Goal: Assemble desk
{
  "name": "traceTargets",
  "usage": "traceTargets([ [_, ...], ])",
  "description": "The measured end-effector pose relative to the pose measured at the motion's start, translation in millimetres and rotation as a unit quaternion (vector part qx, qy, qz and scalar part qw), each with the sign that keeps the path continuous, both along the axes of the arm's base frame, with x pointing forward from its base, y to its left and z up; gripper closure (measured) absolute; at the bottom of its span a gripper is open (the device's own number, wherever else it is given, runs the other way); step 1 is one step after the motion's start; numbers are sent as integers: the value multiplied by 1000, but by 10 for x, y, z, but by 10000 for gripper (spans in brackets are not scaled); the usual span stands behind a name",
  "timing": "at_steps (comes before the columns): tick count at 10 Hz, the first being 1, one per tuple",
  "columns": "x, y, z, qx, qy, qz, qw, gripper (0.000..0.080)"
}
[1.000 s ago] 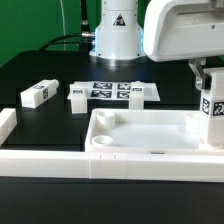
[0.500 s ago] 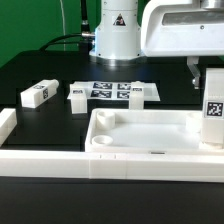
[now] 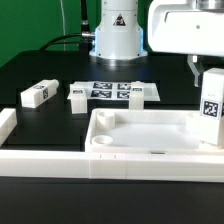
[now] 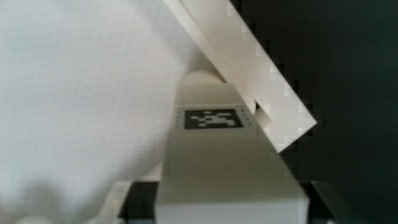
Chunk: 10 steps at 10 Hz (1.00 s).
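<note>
Desk top, a large white plastic tray (image 3: 150, 140) with a raised rim and round corner sockets, lay on the black tabletop (image 3: 60, 70) at the front of the exterior view. I saw one leg seated in it. One white block leg (image 3: 210, 105) stood upright at the tray's corner on the exterior view's right, clamped by the dark fingers (image 3: 192, 66). Other tagged legs (image 3: 35, 94) lay loose near the marker board (image 3: 115, 91), so I judged the job barely begun.

In the wrist view the smooth, matt leg (image 4: 222, 170) ran between both fingers, gripped on its flanks, beside the tray's rim (image 4: 240, 60).
</note>
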<state>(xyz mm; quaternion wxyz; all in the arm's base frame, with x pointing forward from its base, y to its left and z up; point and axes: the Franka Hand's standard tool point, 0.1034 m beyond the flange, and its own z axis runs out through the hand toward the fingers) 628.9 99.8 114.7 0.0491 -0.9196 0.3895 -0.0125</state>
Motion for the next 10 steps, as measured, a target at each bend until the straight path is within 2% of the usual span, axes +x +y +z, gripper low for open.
traceTargets([
  [1,0,-1,0,0,0,-4,1000,509],
  [2,0,13,1,2,0,-5,1000,425],
  [3,-1,17,1,2,0,1,1000,425],
  [4,2,18,5,0,-2,22,1000,235],
  [5,13,25,30,-1,-1,44,999,173],
  [8,16,32,39,-9,-8,158,987,155],
  [10,16,31,39,-14,-15,238,971,151],
])
